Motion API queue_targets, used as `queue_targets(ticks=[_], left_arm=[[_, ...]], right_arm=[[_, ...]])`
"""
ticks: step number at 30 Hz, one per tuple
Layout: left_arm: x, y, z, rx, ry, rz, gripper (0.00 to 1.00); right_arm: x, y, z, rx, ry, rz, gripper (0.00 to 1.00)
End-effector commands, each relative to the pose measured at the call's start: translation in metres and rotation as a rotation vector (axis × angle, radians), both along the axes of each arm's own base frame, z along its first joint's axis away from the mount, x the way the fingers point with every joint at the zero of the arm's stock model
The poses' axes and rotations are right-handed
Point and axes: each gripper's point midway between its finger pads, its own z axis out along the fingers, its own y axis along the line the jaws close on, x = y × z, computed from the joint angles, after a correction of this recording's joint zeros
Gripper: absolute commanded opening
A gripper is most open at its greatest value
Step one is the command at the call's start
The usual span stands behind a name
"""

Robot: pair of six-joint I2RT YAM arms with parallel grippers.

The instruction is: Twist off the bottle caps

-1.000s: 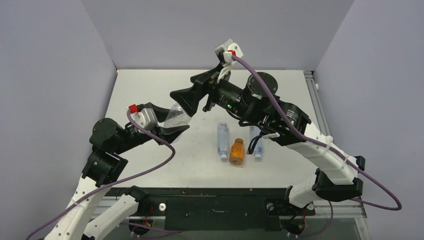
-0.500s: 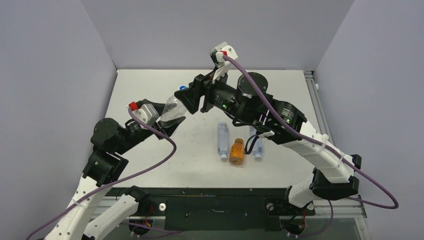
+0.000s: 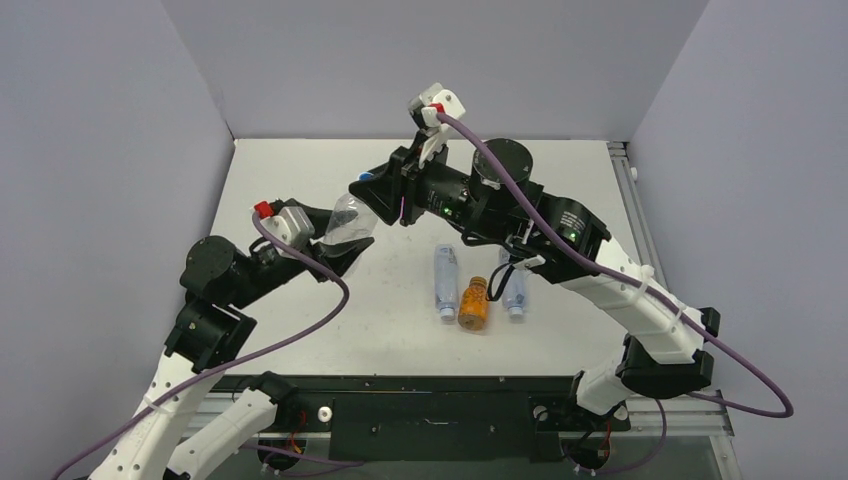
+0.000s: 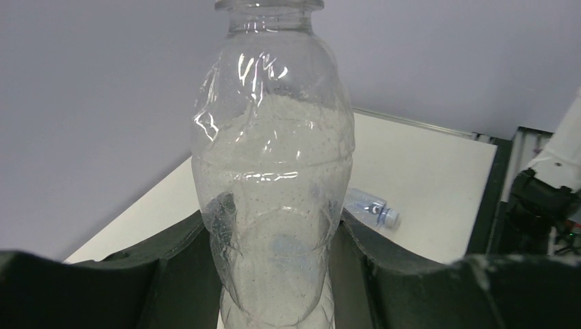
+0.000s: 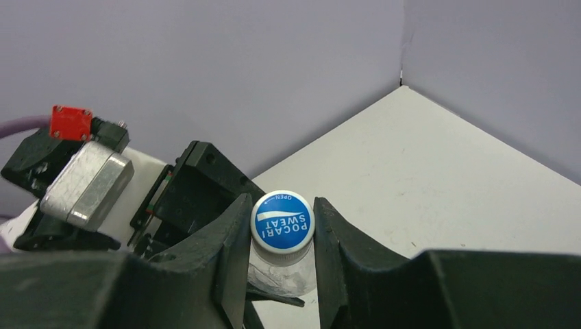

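On the white worktop [image 3: 300, 180] a squat orange plastic bottle [image 3: 474, 305] lies between two short clear blue-labelled plastic bottles [image 3: 445, 280] [image 3: 515, 292]. Beyond, the left gripper [image 3: 345, 250] holds a taller clear ribbed plastic bottle [image 4: 274, 171] aloft, jaws clamped on its body. Farther, the right gripper [image 5: 281, 212], jaws narrow, pinches its round blue-topped white screw cap [image 5: 282, 223].

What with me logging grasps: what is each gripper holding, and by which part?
Left gripper clamps the clear ribbed plastic bottle around its lower body. Right gripper pinches that bottle's blue-topped round screw cap by its sides.
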Motion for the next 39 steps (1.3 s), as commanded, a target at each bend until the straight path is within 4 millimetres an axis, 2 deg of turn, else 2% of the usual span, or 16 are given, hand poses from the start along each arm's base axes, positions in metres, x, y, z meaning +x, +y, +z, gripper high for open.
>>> queue_targets(ticks=[1, 2, 6, 7, 11, 14, 15, 16, 17, 18, 20, 24, 28, 32, 36, 39], left_arm=[[-0.031, -0.012, 0.032, -0.088, -0.007, -0.160, 0.00], [-0.041, -0.017, 0.032, -0.091, 0.015, -0.217, 0.00], [-0.066, -0.026, 0.035, -0.108, 0.082, -0.368, 0.00], [-0.073, -0.029, 0.036, -0.110, 0.110, -0.412, 0.00], [-0.091, -0.034, 0.040, -0.109, 0.173, -0.527, 0.00], [-0.089, -0.035, 0.038, -0.106, 0.180, -0.522, 0.00], [-0.081, -0.034, 0.037, -0.106, 0.155, -0.482, 0.00], [-0.075, -0.033, 0.035, -0.093, 0.123, -0.453, 0.00], [-0.065, -0.031, 0.035, -0.100, 0.105, -0.393, 0.00], [-0.053, -0.027, 0.034, -0.095, 0.071, -0.322, 0.00], [-0.036, -0.020, 0.030, -0.078, 0.021, -0.222, 0.00], [-0.010, -0.007, 0.024, -0.037, -0.066, -0.065, 0.00], [0.002, 0.001, 0.020, -0.007, -0.108, 0.011, 0.00], [0.007, 0.005, 0.017, 0.009, -0.111, 0.047, 0.00], [0.010, 0.008, 0.014, 0.017, -0.108, 0.069, 0.00], [0.009, 0.009, 0.014, 0.016, -0.110, 0.073, 0.00]], right_arm=[[-0.047, -0.020, 0.045, 0.099, -0.160, 0.231, 0.00], [-0.063, -0.028, 0.053, 0.122, -0.192, 0.299, 0.00], [-0.085, -0.045, 0.062, 0.150, -0.277, 0.415, 0.00], [-0.083, -0.047, 0.062, 0.158, -0.284, 0.425, 0.00], [-0.099, -0.054, 0.063, 0.200, -0.301, 0.554, 0.00], [-0.095, -0.052, 0.058, 0.189, -0.285, 0.552, 0.00], [-0.081, -0.051, 0.057, 0.183, -0.269, 0.477, 0.06], [-0.072, -0.051, 0.054, 0.169, -0.247, 0.426, 0.31], [-0.047, -0.051, 0.052, 0.161, -0.218, 0.289, 0.48], [-0.038, -0.054, 0.052, 0.151, -0.201, 0.228, 0.71], [-0.008, -0.062, 0.051, 0.138, -0.153, 0.042, 0.79], [0.007, -0.059, 0.048, 0.111, -0.100, -0.093, 0.81], [0.015, -0.035, 0.030, 0.057, -0.037, -0.103, 0.82], [0.012, -0.017, 0.023, 0.051, -0.008, -0.058, 0.80], [0.008, -0.008, 0.024, 0.063, 0.003, -0.034, 0.67], [0.009, -0.007, 0.022, 0.063, 0.010, -0.032, 0.50]])
